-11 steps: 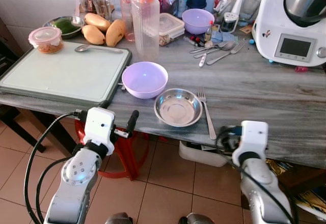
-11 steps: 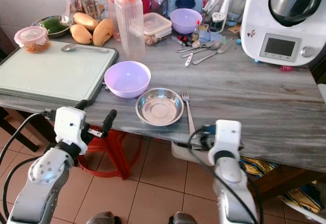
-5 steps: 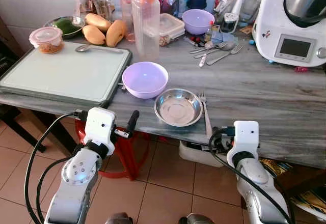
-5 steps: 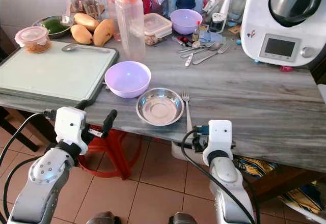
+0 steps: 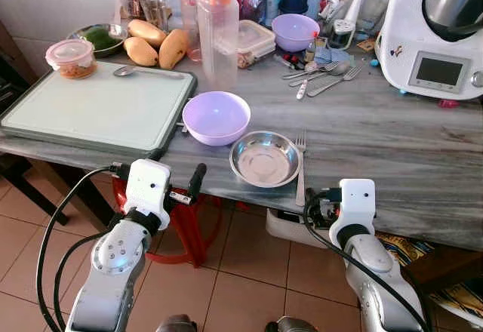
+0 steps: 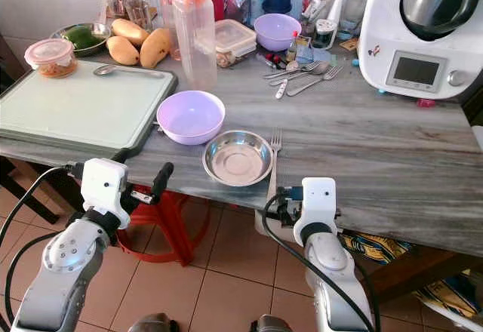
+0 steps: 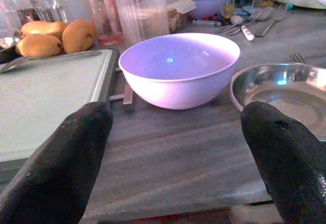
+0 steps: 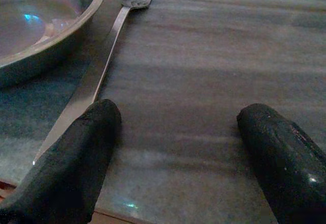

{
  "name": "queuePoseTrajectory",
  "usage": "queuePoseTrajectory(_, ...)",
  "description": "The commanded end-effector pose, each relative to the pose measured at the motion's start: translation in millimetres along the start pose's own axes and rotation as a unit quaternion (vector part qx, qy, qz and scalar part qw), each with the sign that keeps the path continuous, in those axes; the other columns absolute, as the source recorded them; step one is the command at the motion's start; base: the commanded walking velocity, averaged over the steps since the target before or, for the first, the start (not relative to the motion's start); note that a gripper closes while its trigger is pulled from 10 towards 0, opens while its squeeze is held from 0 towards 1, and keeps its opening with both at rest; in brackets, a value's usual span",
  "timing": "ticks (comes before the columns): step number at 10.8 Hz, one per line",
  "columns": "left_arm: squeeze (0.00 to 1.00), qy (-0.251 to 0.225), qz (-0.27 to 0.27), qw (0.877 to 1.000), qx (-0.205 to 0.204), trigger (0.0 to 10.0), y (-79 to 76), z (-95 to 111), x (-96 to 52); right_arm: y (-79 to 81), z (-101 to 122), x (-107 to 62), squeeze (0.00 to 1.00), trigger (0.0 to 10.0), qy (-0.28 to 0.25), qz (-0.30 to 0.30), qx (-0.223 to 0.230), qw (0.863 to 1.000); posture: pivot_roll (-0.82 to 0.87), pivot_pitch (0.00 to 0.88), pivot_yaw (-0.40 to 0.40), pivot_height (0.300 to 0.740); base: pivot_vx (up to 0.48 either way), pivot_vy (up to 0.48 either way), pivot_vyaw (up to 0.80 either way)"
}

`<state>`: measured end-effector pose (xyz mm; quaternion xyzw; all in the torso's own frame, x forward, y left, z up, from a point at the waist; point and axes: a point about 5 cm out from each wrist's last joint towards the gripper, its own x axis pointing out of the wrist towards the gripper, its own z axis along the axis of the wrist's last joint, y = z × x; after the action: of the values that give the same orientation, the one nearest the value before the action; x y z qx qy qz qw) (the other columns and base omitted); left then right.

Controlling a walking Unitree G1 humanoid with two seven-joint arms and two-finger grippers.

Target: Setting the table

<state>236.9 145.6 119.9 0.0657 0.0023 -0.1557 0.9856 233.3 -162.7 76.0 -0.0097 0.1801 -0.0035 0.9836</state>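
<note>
The grey table [image 5: 392, 136] carries a white kitchen machine [image 5: 434, 26], cut off at the frame's top, and one pale cutting board [image 5: 90, 106]. Two lilac bowls: one [image 5: 216, 117] beside the near steel dish [image 5: 265, 158], another [image 5: 293, 30] far back. One fork [image 5: 300, 167] lies touching the dish's right side. The left gripper [image 7: 173, 152] is spread wide before the near bowl. The right gripper [image 8: 178, 147] is spread at the table edge, one finger against the fork's handle, whose end is in view.

Silver arms, blk fingers [image 7: 66, 163], cables

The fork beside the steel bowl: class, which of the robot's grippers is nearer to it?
Right. The right gripper is open at the fork handle's end; the left gripper hovers off the table edge before the purple bowl.
</note>
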Motion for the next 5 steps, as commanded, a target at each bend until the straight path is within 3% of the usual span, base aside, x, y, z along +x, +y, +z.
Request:
queuePoseTrajectory(1, 0.0, -0.001, -0.005, 1.0, 0.004, 10.0, -0.2, 1.3, 1.6, -2.7, 1.0, -1.6, 0.0, 10.0, -0.006, -0.009, -0.003, 1.0, 0.09, 0.0, -0.007, 0.74, 0.0, 0.0, 0.0)
queuePoseTrajectory(5, 0.0, -0.003, -0.005, 1.0, 0.004, 10.0, 0.3, 2.2, 2.2, -3.2, 12.8, -14.3, 0.0, 10.0, -0.049, -0.018, -0.01, 0.999, 0.08, 0.0, -0.005, 0.74, 0.0, 0.0, 0.0)
